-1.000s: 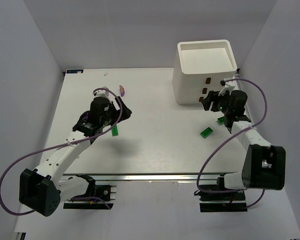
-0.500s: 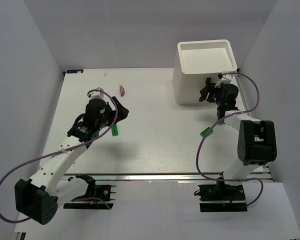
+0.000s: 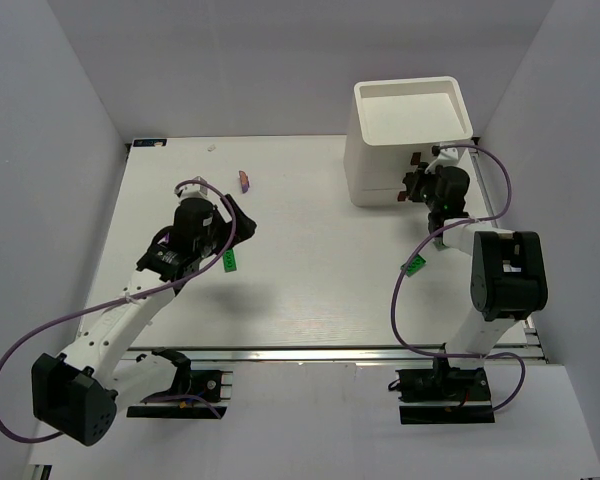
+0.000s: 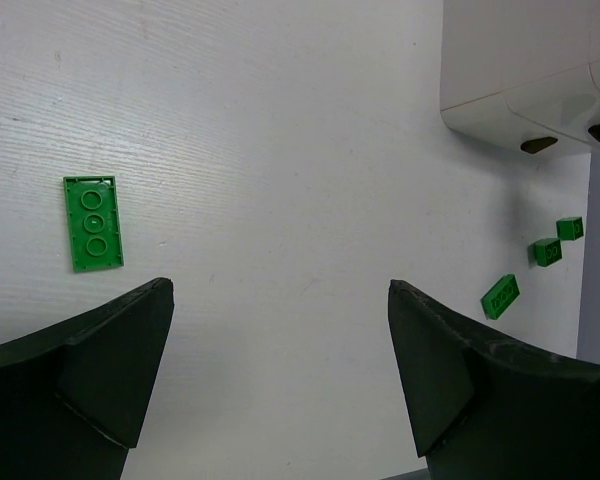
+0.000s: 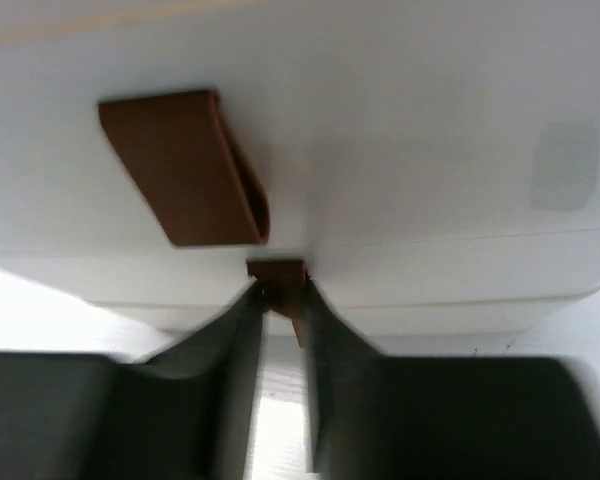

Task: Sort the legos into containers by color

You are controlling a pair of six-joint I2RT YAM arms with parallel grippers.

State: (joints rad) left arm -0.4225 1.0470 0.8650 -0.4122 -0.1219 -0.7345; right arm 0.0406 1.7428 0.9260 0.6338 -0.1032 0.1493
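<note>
Left wrist view: one flat green plate (image 4: 92,222) lies on the table (image 4: 280,120), ringed face up, long axis running up and down the frame. It sits outside the gap, just beyond the tip of the finger (image 4: 110,370) at the frame's left, not touching it. Left gripper (image 4: 278,290) is spread wide, nothing between the fingers.

Same view, far right: three green bricks (image 4: 500,296) (image 4: 547,251) (image 4: 569,228) in a loose diagonal line below the white container unit (image 4: 520,60). That makes four green pieces.

Top view: the plate's long axis runs roughly near to far, just on the near side of the left gripper (image 3: 238,222). One purple brick (image 3: 244,180) lies alone toward the far edge, also lengthwise near to far. Only one green brick shows here, set diagonally near the right arm.

Right wrist view: two brown handles on the unit's front. The upper handle (image 5: 185,180) is free. Right gripper (image 5: 280,295) is clamped on the lower handle (image 5: 277,270), which is pinched between the two fingertips.
</note>
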